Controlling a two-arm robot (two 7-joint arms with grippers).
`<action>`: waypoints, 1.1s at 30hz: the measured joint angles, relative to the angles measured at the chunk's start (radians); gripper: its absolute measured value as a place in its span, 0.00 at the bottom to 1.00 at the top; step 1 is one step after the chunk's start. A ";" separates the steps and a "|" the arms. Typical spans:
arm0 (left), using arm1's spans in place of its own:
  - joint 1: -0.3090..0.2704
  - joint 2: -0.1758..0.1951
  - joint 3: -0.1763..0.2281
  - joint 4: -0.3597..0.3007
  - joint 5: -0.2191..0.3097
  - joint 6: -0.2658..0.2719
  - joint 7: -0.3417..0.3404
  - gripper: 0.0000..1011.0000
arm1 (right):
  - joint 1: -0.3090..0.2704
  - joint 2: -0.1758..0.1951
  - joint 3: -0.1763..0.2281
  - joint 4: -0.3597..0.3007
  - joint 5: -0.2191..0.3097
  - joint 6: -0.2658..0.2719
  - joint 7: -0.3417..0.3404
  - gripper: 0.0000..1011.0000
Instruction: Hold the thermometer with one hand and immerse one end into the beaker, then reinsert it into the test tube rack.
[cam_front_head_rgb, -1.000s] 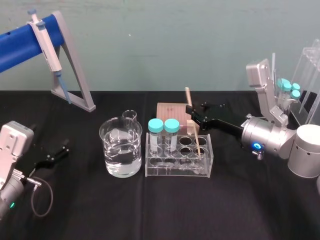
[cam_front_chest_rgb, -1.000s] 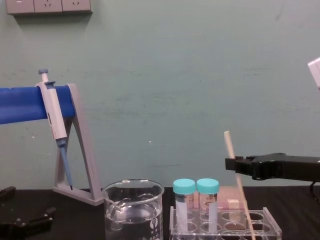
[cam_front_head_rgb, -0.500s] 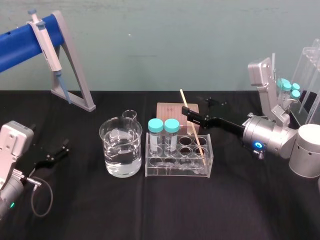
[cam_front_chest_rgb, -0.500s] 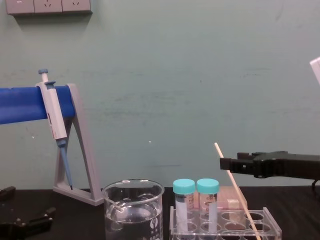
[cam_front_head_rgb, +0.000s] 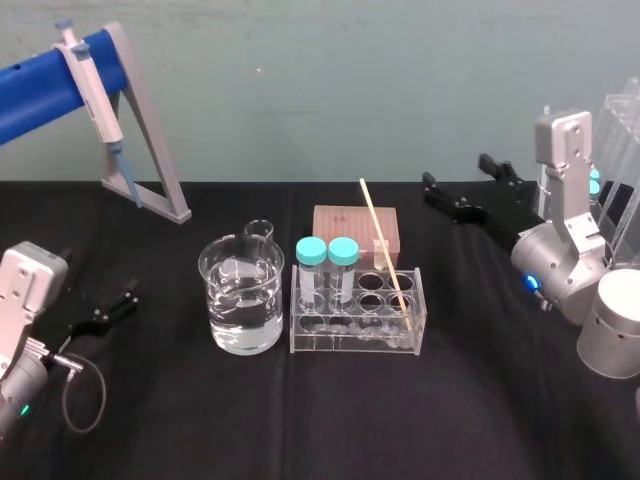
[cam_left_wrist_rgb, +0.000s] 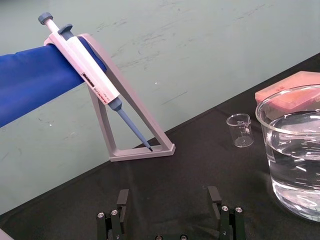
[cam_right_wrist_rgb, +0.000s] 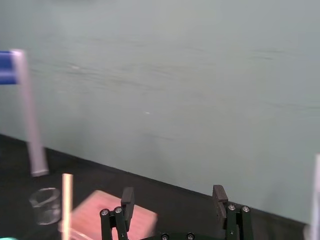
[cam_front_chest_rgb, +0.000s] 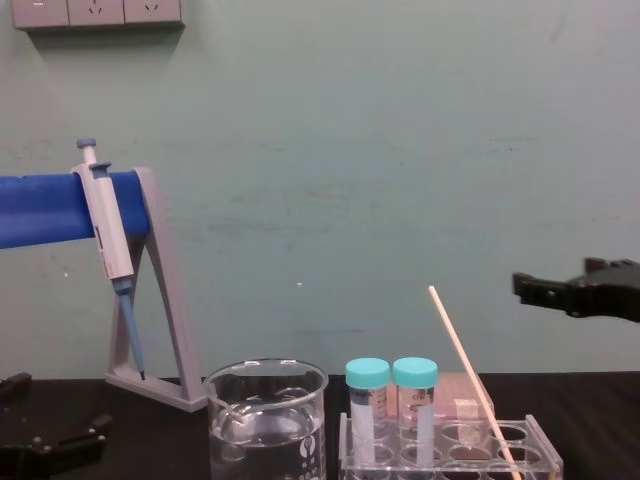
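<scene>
The right gripper is held low at the far right, black fingers spread wide and empty, on a silver right wrist angled up and back. The left gripper rests low at left, fingers apart, arm parked.

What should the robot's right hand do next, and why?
Probably pull the open right hand back to rest at the right, like the parked left hand: the thin cream thermometer rod already leans in the clear acrylic test tube rack, released.
</scene>
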 joint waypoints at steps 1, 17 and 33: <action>0.000 0.000 0.000 0.000 0.000 0.000 0.000 0.99 | -0.003 -0.005 0.003 0.002 -0.006 0.001 -0.015 0.99; 0.000 0.000 0.000 0.000 0.000 0.000 0.000 0.99 | -0.051 -0.073 0.007 0.113 -0.083 0.002 -0.102 0.99; 0.000 0.000 0.000 0.000 0.000 0.000 0.000 0.99 | -0.054 -0.075 0.009 0.113 -0.089 0.000 -0.108 0.99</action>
